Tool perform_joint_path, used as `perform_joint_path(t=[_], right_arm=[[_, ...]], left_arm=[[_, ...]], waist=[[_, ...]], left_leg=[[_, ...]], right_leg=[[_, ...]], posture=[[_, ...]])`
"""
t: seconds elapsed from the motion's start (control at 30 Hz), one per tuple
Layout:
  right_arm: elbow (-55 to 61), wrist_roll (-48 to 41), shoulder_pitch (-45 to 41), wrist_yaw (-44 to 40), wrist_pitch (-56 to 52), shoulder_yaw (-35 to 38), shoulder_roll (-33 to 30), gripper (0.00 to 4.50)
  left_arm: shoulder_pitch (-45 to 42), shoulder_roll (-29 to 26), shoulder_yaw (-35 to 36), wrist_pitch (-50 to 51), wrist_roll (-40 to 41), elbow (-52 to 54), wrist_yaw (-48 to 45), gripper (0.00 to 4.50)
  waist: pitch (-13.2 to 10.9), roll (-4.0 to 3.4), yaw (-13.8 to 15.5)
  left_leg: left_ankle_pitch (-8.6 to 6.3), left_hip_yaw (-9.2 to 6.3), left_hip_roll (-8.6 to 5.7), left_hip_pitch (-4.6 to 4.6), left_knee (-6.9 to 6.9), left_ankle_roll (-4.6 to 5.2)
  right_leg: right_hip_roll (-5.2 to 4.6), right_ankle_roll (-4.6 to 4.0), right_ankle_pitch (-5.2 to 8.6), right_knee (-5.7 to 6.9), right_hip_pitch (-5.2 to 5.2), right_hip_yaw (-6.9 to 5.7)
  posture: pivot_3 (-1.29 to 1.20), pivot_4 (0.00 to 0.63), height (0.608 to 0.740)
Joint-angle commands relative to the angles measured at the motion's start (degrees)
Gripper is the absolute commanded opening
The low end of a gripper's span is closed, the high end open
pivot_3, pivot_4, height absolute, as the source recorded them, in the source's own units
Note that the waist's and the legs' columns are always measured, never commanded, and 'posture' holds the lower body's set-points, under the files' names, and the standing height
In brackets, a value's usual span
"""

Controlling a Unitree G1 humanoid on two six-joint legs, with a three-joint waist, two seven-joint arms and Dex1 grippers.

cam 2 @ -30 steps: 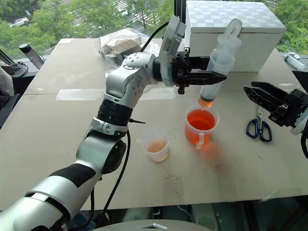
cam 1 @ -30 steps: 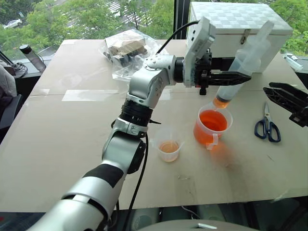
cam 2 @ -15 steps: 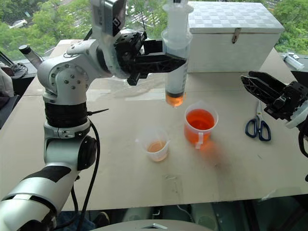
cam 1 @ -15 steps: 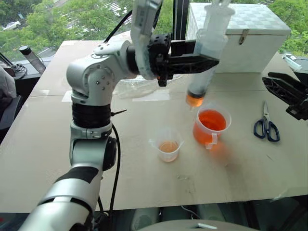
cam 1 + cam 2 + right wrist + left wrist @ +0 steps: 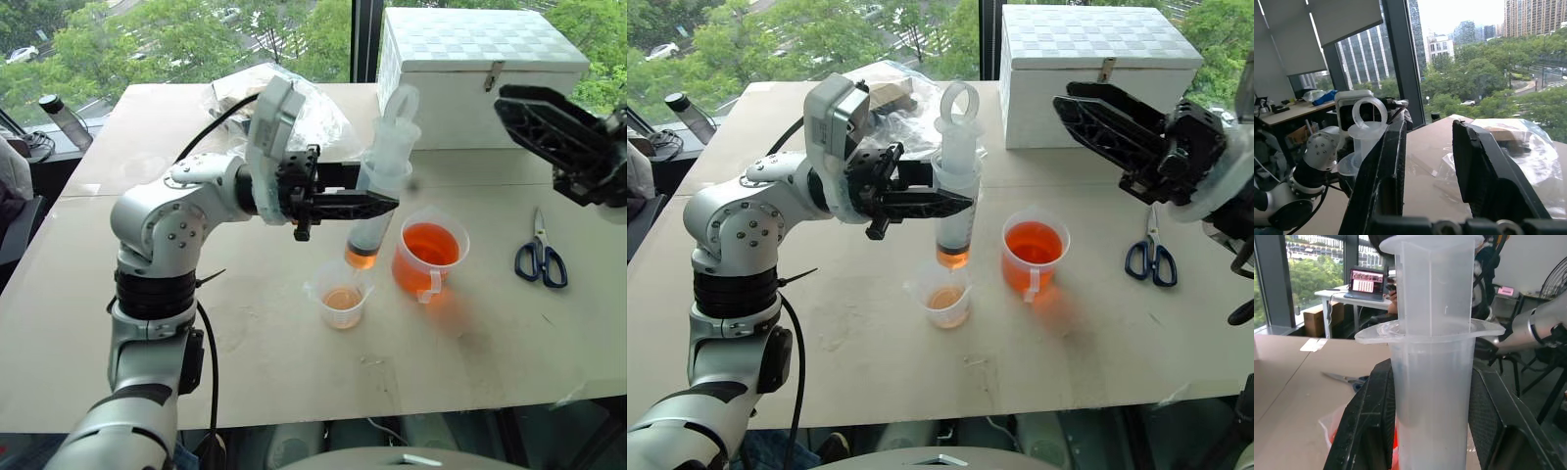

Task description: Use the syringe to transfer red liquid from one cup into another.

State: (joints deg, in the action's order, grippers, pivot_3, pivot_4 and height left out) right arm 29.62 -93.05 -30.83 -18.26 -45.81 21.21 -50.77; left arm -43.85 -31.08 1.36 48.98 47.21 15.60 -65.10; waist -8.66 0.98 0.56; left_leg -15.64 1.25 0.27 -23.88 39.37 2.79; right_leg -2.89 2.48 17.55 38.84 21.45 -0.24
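Note:
My left gripper (image 5: 380, 204) is shut on the barrel of the syringe (image 5: 380, 196), which stands nearly upright with its plunger ring on top. A little red liquid (image 5: 360, 257) sits at the syringe's lower end, just above the small handleless cup (image 5: 342, 296), which holds a shallow pale orange layer. To its right stands the handled beaker (image 5: 429, 257), part full of bright red liquid. My right gripper (image 5: 1064, 96) hangs open and empty above the table's right side, pointing toward the syringe. In the left wrist view both fingers (image 5: 1369, 421) clamp the syringe (image 5: 1432, 357).
Blue-handled scissors (image 5: 542, 257) lie to the right of the beaker. A white box (image 5: 480, 69) stands at the back right, a crumpled plastic bag (image 5: 235, 98) behind my left arm, and a bottle (image 5: 67, 117) at the far left edge.
My left gripper carried the syringe left and down, from over the beaker to over the small cup. My right gripper rose and swung left, toward the syringe.

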Motion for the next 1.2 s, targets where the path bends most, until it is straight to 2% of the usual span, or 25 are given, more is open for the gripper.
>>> perform_joint_path(t=[0.03, 0.4, 0.57, 0.7, 1.0, 1.1, 1.2], right_arm=[[1.78, -2.75, -2.15, 0.73, -0.98, -1.85, -1.75, 1.57], [2.00, 3.94, -6.10, 2.29, -1.37, -9.76, -0.23, 1.57], [1.91, 2.46, -8.88, 4.13, -1.50, -12.02, 2.09, 1.57], [1.25, 5.54, -10.48, 6.69, -1.74, -15.22, 4.96, 1.57], [1.02, 5.20, -11.45, 9.24, -2.96, -16.18, 7.97, 1.57], [1.59, 5.06, -10.64, 9.60, -3.37, -16.16, 8.07, 0.11], [2.26, 4.98, -9.74, 9.50, -3.91, -16.39, 7.83, 0.05]], left_arm=[[1.11, -0.53, -0.21, -3.11, -0.56, 2.99, 0.18, 1.41], [3.46, -1.34, -0.11, -3.77, 0.30, 4.48, 0.84, 1.41], [3.96, -1.68, -0.49, -4.16, 0.16, 4.47, 0.95, 1.41], [3.77, -1.65, -1.14, -4.63, -0.23, 4.10, 0.82, 1.41], [4.11, -1.64, -2.22, -5.02, -0.36, 4.03, 0.50, 1.41], [4.26, -1.50, -2.41, -5.42, -0.75, 3.72, 0.53, 1.41], [3.81, -0.93, -2.22, -5.68, -0.77, 3.17, 0.82, 1.41]], waist=[[0.00, 0.00, 0.13], [0.00, 0.00, 0.02], [0.00, 0.00, -0.02], [0.00, 0.00, -0.09], [-0.01, 0.00, -0.10], [-0.01, 0.00, -0.14], [-0.01, 0.00, -0.12]], left_leg=[[0.00, 0.00, 0.00, 0.00, 0.00, 0.00], [0.00, -0.01, 0.00, 0.00, -0.01, 0.01], [0.00, -0.01, 0.00, 0.00, -0.02, 0.01], [-0.01, -0.02, 0.00, 0.00, -0.03, 0.01], [0.00, -0.02, 0.00, -0.01, -0.06, 0.01], [0.00, -0.02, 0.00, -0.01, -0.08, 0.01], [-0.01, -0.01, 0.00, -0.01, -0.08, 0.01]], right_leg=[[0.00, 0.00, 0.00, 0.00, 0.00, 0.00], [0.00, 0.00, 0.00, 0.00, 0.02, 0.00], [0.00, 0.00, 0.00, 0.00, 0.02, -0.01], [-0.01, 0.00, 0.00, -0.01, 0.02, -0.01], [-0.01, 0.00, 0.00, -0.02, 0.03, -0.02], [-0.01, 0.00, 0.00, -0.01, 0.04, -0.02], [-0.01, 0.00, 0.00, -0.02, 0.03, -0.01]], posture=[[0.00, 0.150, 0.740], [0.00, 0.150, 0.740], [0.00, 0.150, 0.740], [0.00, 0.150, 0.740], [0.00, 0.150, 0.740], [0.00, 0.150, 0.740], [0.00, 0.150, 0.740]])
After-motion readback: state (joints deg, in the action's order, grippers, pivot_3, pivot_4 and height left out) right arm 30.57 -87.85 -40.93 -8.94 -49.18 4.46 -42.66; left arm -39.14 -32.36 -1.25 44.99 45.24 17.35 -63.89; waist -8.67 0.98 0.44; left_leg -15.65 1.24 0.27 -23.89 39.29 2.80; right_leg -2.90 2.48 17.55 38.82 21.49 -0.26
